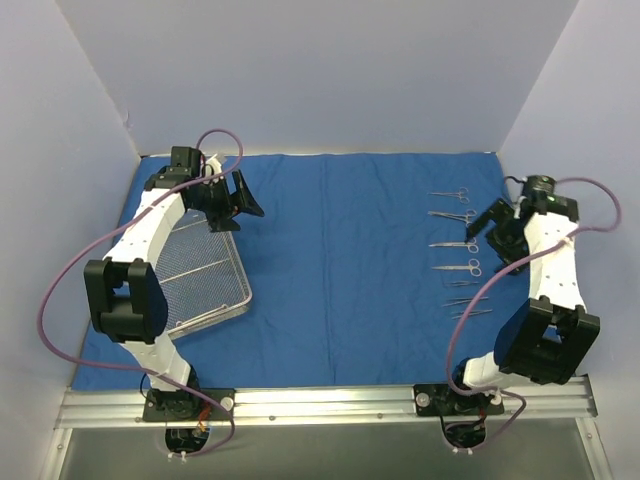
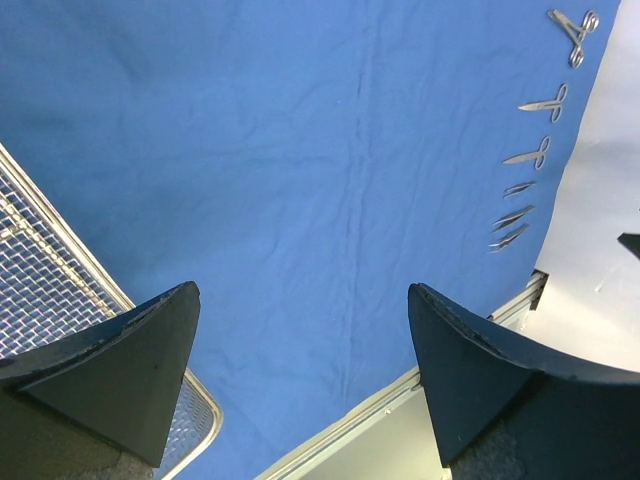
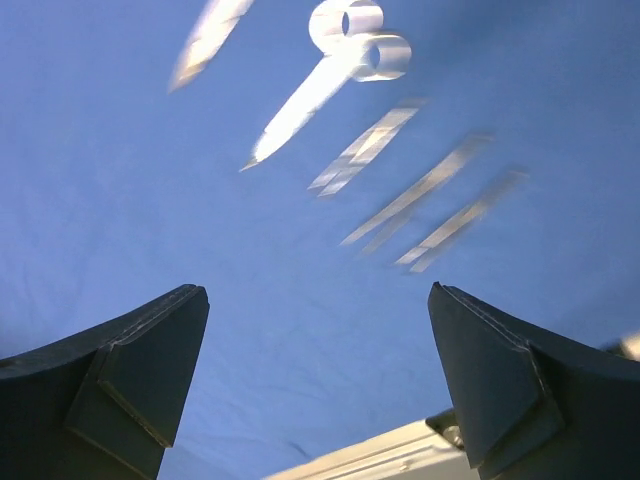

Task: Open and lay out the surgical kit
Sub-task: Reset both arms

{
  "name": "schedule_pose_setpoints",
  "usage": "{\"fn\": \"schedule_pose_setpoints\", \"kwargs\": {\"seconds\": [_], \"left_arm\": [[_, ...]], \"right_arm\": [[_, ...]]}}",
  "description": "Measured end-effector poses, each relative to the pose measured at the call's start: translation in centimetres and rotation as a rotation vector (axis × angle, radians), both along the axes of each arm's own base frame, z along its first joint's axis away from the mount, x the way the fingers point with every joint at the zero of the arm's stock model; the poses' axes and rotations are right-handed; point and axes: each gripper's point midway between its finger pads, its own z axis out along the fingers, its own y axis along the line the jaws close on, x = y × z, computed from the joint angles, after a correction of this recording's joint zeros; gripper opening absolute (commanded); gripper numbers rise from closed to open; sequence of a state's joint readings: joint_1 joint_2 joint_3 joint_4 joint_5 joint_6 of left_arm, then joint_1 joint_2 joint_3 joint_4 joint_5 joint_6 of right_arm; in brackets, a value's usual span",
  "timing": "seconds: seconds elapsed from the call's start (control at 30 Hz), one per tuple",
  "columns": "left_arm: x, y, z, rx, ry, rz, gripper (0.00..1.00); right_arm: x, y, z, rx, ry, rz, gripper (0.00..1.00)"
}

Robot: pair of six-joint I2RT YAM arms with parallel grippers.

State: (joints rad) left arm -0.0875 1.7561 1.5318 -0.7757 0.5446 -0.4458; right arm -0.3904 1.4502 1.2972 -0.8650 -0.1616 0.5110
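The royal-blue cloth wrap (image 1: 340,280) lies opened out flat and covers most of the table, with a faint crease running from near to far down its middle. On its left side, toward the near edge, rests the wire-mesh tray (image 1: 205,285), turned at a slant to the cloth's edges. The left arm reaches over the tray's far left part.

On the right side of the cloth the scissor-handled instruments (image 1: 457,243) lie in a single column that runs from far to near. About seven can be counted, each set crosswise and apart from the next. The far ones show ring handles pointing right, while the near ones are too thin to make out in detail. In the right wrist view they are blurred.

The left gripper (image 1: 238,210) hangs above the cloth just beyond the tray's far right corner. Its wrist view shows the jaws spread wide with nothing between them, only bare cloth and the tray's rim below. The right gripper (image 1: 496,222) hovers just right of the column, level with its far half. Its jaws also stand wide apart and hold nothing.

An aluminium rail (image 1: 330,404) carrying both arm bases runs along the near edge.
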Motion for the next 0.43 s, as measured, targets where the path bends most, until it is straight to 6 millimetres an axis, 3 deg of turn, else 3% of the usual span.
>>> {"fn": "schedule_pose_setpoints", "kwargs": {"seconds": [0.1, 0.2, 0.43], "left_arm": [[-0.5, -0.1, 0.6, 0.001, -0.009, 0.010, 0.94], [-1.0, -0.2, 1.0, 0.001, -0.013, 0.019, 0.94], [-4.1, -0.8, -1.3, -0.021, 0.071, 0.042, 0.94]], "right_arm": [[2.0, 3.3, 1.2, -0.022, -0.054, 0.143, 1.00], [2.5, 5.8, 1.3, -0.023, -0.067, 0.239, 1.00], [2.6, 9.0, 0.2, 0.041, -0.157, 0.343, 1.00]]}}
